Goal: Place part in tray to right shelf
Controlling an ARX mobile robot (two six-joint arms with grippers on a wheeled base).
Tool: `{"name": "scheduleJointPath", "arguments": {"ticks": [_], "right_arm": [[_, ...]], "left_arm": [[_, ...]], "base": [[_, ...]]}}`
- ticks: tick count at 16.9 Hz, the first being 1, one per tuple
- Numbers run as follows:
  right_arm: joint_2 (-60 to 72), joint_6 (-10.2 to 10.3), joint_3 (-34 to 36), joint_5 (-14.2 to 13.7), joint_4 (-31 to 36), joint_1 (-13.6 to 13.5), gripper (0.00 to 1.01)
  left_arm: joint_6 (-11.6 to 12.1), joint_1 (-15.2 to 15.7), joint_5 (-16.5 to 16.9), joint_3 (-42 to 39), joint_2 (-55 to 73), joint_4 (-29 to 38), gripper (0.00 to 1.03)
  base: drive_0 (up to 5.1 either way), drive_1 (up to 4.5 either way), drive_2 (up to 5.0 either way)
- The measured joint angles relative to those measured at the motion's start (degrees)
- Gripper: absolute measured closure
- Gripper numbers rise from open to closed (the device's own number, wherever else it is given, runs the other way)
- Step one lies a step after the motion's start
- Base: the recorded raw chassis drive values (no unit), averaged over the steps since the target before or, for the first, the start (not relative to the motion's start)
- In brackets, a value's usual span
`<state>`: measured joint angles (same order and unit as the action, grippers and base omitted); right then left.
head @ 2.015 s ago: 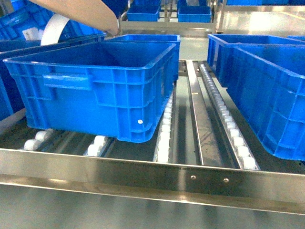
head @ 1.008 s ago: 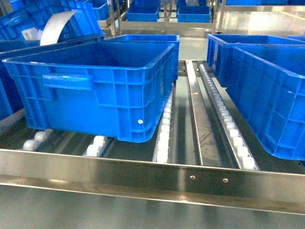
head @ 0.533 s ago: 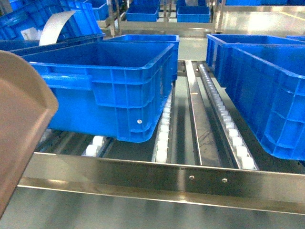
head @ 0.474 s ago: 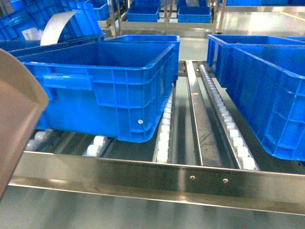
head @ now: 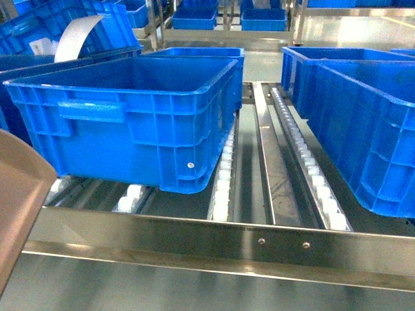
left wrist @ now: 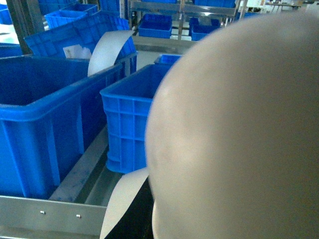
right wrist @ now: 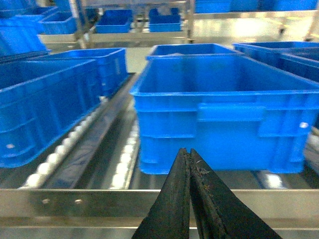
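The pale beige tray [head: 16, 207] hangs at the lower left edge of the head view, in front of the right shelf's flat metal front rail [head: 259, 243]. Its rounded underside [left wrist: 234, 134] fills most of the left wrist view and hides the left gripper's fingers; it is carried right in front of that camera. No part shows in any view; the tray's inside is turned away. My right gripper [right wrist: 188, 152] is shut and empty, its black fingers pressed together just in front of the rail [right wrist: 99, 201].
A large blue crate [head: 130, 123] sits on the shelf's left roller lanes, and another blue crate [head: 369, 129] on the right. A bare lane of white rollers [head: 305, 155] runs between them. More crates stand on racks behind.
The tray came into the head view from the left about half a second ago and has since sunk lower and further left. The crates have not moved.
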<state>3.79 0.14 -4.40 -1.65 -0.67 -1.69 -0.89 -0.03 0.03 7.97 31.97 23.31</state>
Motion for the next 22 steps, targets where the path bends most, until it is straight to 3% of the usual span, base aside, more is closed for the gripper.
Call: {"name": "scheduleJointPath", "arguments": {"ticks": [1,5,19,22], "right_arm": [[-0.28,0.02,0.44,0.39,0.04,2.36,0.99],[-0.59,0.02,0.83,1.60,0.15,1.81,0.99],[-3.50,0.00,3.67,1.70,0.26,1.70,0.99],[-3.52,0.00,3.65,1.66,0.42,1.70,0.99]], "left_arm": [[-0.07,-0.09,0.07,-1.07,-1.38,-0.20,0.87],[-0.02,-0.09,0.00,-1.84,-3.45,-1.09,0.87],[-0.04,-0.09,0.00,-4.61,-9.77,-4.39,0.87],[0.04,-0.07,-0.02,-7.17,-17.66,-8.76,0.87]], "base": [[0.0,0.00,0.0],[0.0,0.00,0.0],[0.0,0.00,0.0],[0.0,0.00,0.0]]}}
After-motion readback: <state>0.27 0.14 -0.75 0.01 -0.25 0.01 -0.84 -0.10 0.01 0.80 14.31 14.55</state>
